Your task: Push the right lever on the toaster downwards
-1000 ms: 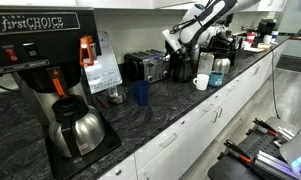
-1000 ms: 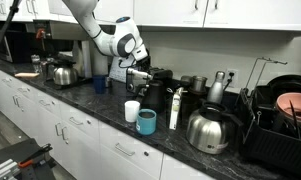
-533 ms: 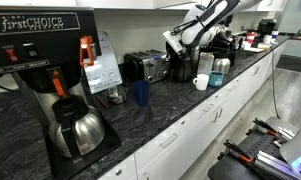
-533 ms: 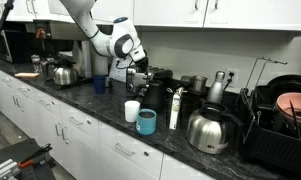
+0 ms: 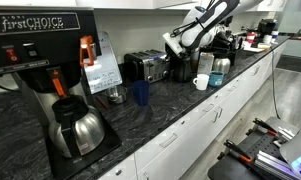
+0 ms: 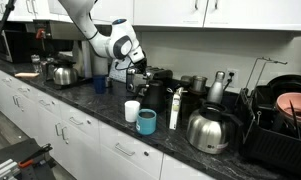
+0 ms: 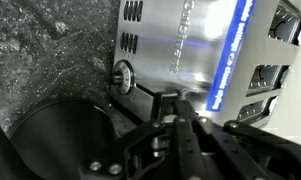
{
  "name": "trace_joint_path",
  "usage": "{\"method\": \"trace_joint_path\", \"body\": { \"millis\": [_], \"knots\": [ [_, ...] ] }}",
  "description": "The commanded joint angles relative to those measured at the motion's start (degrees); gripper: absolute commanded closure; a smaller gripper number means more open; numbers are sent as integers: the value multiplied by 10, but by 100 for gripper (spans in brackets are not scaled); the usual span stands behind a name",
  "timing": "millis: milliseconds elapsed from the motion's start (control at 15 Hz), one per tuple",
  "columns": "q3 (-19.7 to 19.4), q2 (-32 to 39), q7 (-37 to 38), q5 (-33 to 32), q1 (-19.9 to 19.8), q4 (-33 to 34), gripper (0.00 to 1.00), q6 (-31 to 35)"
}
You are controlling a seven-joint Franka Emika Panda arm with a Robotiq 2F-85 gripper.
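Note:
The toaster [image 5: 143, 67], chrome-sided with steel top and black trim, stands at the back of the dark counter. In an exterior view [image 6: 158, 80] it is partly hidden behind the arm. My gripper [image 5: 174, 50] hangs at the toaster's end, also seen in an exterior view [image 6: 140, 72]. In the wrist view the toaster's chrome side [image 7: 180, 45] with vent slots and a round knob [image 7: 121, 72] fills the top. My gripper [image 7: 180, 105] is shut, its fingers pressed together, tips right at the black trim by a small black lever. I cannot tell whether they touch it.
A tall black coffee machine [image 5: 40, 60] with a steel carafe [image 5: 75, 130] stands near the camera. A blue cup [image 5: 140, 93], a white mug [image 6: 132, 110], a teal cup [image 6: 147, 122], a bottle [image 6: 174, 108] and a dish rack [image 6: 280, 120] share the counter.
The arm has shifted only very slightly at the toaster's end. Nothing else has moved.

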Motion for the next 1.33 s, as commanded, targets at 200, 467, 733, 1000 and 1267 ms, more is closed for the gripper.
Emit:
{"method": "trace_joint_path", "body": {
  "millis": [200,467,733,1000,1267],
  "knots": [
    [1,15,-19,-10,3,9,100,12],
    [-9,22,-27,-13,3,15,100,17],
    [-3,27,-38,-8,0,16,100,19],
    [-4,31,-42,-7,2,12,100,19],
    [-5,47,-41,-7,3,16,100,21]
  ]
}}
